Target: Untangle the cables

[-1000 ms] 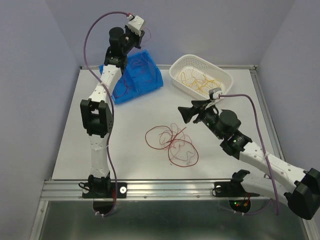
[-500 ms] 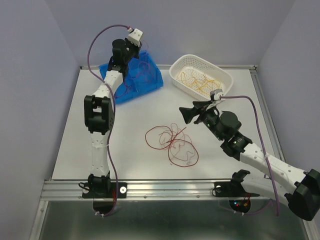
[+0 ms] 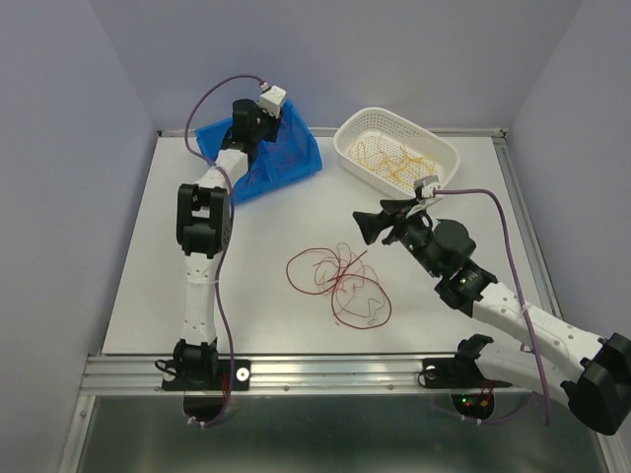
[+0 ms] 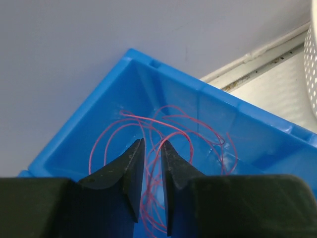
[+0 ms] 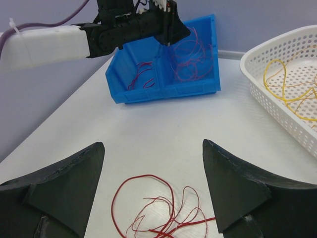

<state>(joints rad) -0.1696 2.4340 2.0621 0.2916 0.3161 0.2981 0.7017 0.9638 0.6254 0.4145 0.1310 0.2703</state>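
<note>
A white table [image 3: 266, 236] fills the floor of a pale-walled enclosure, with a metal rail [image 3: 335, 372] along its near edge. A blue plastic bin [image 3: 296, 160] sits at the far left corner. Close beside it, a white perforated basket [image 3: 347, 148] sits at the far right. Near the table's middle, a loose tangle of dark red wires [image 3: 340, 281] lies flat on the bare surface, touching neither container.
</note>
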